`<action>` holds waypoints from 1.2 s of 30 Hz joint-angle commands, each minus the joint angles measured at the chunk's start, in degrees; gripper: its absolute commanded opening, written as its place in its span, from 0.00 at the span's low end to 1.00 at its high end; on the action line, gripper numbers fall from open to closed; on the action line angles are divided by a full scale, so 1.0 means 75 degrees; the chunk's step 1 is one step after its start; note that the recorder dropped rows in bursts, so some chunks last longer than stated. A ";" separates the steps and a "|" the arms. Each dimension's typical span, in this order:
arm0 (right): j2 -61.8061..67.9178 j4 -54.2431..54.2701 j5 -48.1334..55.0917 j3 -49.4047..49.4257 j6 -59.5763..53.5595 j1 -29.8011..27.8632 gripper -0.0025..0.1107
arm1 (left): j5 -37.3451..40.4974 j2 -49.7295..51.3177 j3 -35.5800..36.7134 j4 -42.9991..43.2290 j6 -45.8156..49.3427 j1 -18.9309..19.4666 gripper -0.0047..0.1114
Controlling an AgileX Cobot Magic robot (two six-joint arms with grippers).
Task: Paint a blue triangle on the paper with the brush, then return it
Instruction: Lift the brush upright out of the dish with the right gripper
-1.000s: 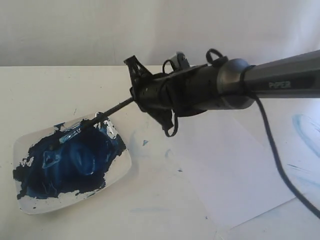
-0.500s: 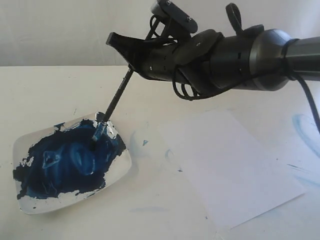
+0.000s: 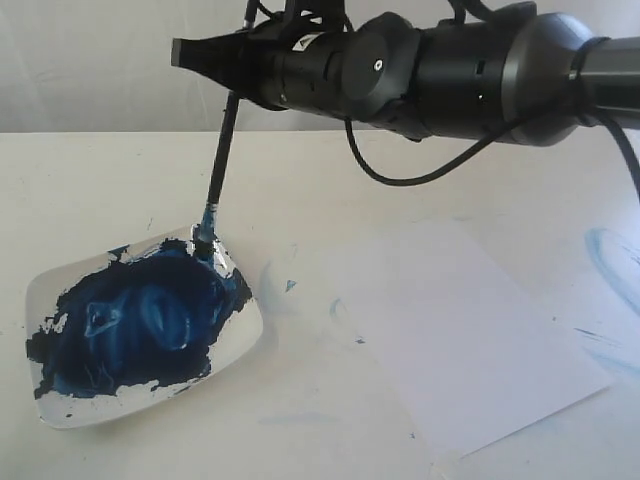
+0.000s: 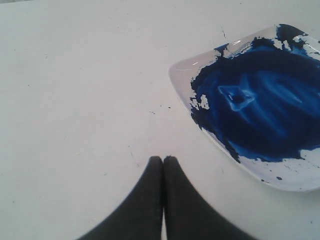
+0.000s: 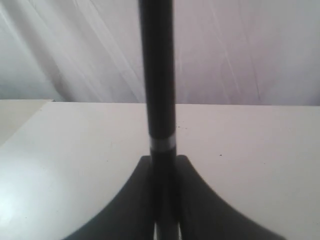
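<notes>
My right gripper (image 3: 190, 52) reaches across to the left, high over the table, and is shut on the black handle of the brush (image 3: 222, 140). The brush hangs almost upright, its blue-stained bristles (image 3: 205, 235) touching the back rim of the white paint dish (image 3: 45, 285). In the right wrist view the handle (image 5: 156, 75) with its pale band runs out from between the shut gripper (image 5: 162, 161). The white paper (image 3: 470, 330) lies flat to the right, unmarked. No blue triangle is in view. My left gripper (image 4: 163, 159) is shut and empty, low over the table beside the dish (image 4: 182, 75).
Dark blue paint (image 3: 150, 320) fills most of the dish. Pale blue smears (image 3: 610, 255) mark the table at the far right, and small blue specks (image 3: 289, 285) lie between dish and paper. The right arm's cable (image 3: 420, 178) hangs over the paper.
The right gripper has risen and swung the brush from lying low over the dish to nearly upright. The bristles have drawn back from the paint pool to the dish's rear rim.
</notes>
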 commanded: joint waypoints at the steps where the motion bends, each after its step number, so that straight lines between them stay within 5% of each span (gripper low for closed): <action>1: -0.0068 -0.0436 -0.0054 -0.0080 0.0698 0.0064 0.02 | 0.0009 -0.0033 0.0031 -0.0047 -0.0043 0.0001 0.04; 7: -0.0068 -0.1184 -0.0684 -0.0080 0.2248 0.0237 0.02 | 0.0009 -0.0033 0.0031 -0.0047 -0.0043 0.0001 0.04; 14: 0.0132 -0.8337 -0.3203 -0.0080 0.9044 0.0124 0.02 | 0.0009 -0.0033 0.0031 -0.0047 -0.0043 0.0001 0.04; 16: 0.0296 -0.9321 -0.3994 -0.0080 0.9971 -0.0058 0.02 | 0.0009 -0.0033 0.0031 -0.0047 -0.0043 0.0001 0.04; 29: 0.0846 -1.2187 -0.4511 -0.0080 0.9691 -0.0318 0.02 | 0.0009 -0.0033 0.0031 -0.0047 -0.0043 0.0001 0.04; 36: 0.1144 -1.2254 -0.3197 -0.0080 0.9287 -0.0318 0.02 | 0.0009 -0.0033 0.0031 -0.0047 -0.0043 0.0001 0.04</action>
